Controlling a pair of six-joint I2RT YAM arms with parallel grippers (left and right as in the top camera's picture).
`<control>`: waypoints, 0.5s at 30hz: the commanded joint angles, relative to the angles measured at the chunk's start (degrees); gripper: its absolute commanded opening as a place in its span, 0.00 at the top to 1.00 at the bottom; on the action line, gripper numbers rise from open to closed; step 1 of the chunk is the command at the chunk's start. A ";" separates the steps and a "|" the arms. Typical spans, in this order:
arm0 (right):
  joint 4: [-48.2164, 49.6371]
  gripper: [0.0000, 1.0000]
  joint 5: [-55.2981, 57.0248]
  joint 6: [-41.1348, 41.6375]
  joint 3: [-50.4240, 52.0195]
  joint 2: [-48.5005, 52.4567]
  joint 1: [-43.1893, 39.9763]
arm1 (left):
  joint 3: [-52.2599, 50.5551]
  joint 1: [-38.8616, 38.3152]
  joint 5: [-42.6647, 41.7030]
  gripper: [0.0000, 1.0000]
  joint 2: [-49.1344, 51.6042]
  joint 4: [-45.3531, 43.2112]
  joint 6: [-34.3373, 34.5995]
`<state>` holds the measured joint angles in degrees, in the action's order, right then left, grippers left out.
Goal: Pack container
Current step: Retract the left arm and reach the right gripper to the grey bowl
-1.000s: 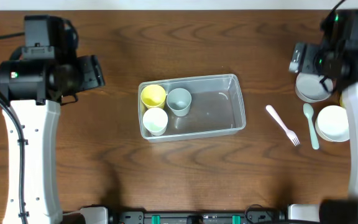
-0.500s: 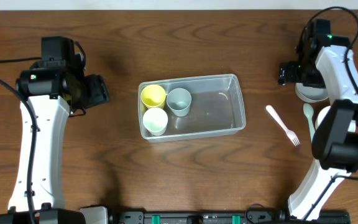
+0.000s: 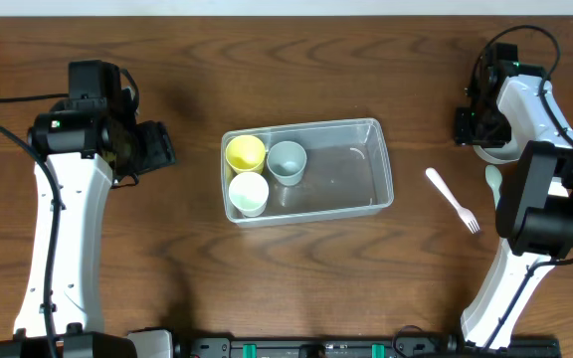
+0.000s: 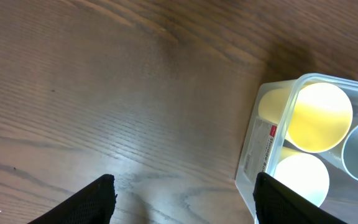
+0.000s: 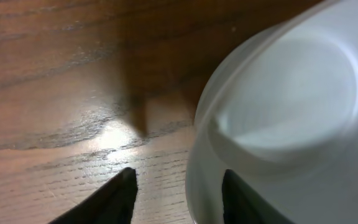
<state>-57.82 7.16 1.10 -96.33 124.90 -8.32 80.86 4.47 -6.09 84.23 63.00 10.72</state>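
Sitting in container [image 3: 351, 177]: yellow cup [image 3: 245, 152], grey cup [image 3: 286, 160], white cup [image 3: 249, 193].

The container [image 3: 346, 174] is clear glossy plastic, the table [image 3: 267, 278] grained wood with a soft sheen, the fork [image 3: 453, 199] matt plastic.

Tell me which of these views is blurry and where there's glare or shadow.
Right wrist view: the white bowl sits so close it is soft and out of focus, with a glare patch on the table and dark shadow above it. Left wrist view: wood grain is sharp, the yellow cup nearly washed out. Overhead view: sharp and evenly lit, faint reflections in the clear tub.
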 commanded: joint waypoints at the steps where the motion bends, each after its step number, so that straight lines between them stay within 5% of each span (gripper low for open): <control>1: 0.17 0.71 0.33 0.09 -0.07 0.37 -0.35 | -0.20 0.28 -0.61 0.28 0.04 0.11 0.57; 15: 1.70 0.99 -1.64 0.11 -0.28 0.09 0.04 | -0.20 0.28 -0.61 0.28 0.04 0.13 0.57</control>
<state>-56.45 7.14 0.99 -96.33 124.90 -8.29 80.86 4.47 -6.09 84.20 62.98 10.72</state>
